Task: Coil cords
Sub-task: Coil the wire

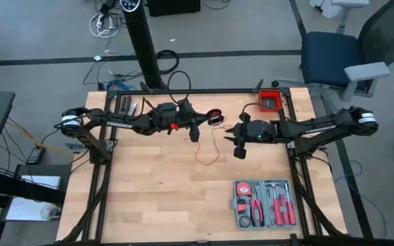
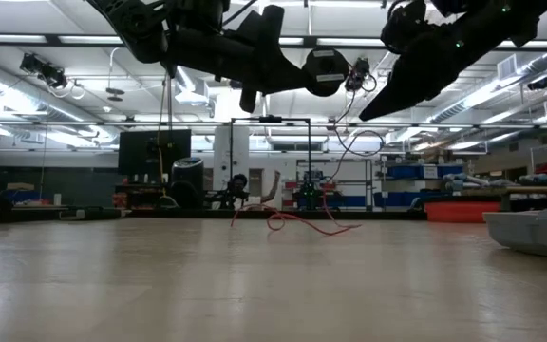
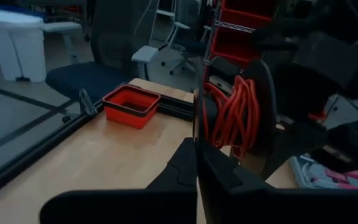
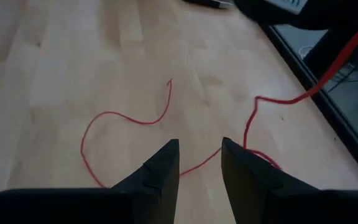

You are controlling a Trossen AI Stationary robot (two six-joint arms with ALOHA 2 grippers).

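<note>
A thin red cord is partly wound on a black spool (image 3: 232, 115) held above the table's middle; my left gripper (image 3: 197, 171) is shut on the spool. From the spool (image 1: 215, 117) the cord (image 4: 347, 56) slants down to the table. Its loose remainder (image 1: 207, 149) lies there in slack loops, ending in a free tip (image 4: 170, 81). My right gripper (image 4: 201, 162) hangs open above those loops, to the right of the spool (image 2: 326, 71), touching nothing. My left gripper pinches the spool's thin black side disc (image 3: 197, 134) at its rim between its two fingers, coming about level from the table's left. The spool is lifted clear of the table, its discs on edge, the wound cord beside the fingers.
A grey tool case (image 1: 264, 203) with red-handled tools lies open at the near right. A red tray (image 1: 270, 102) sits at the far right corner, and a few tools (image 1: 130, 106) lie at the far left. Bare wood spreads over the near left.
</note>
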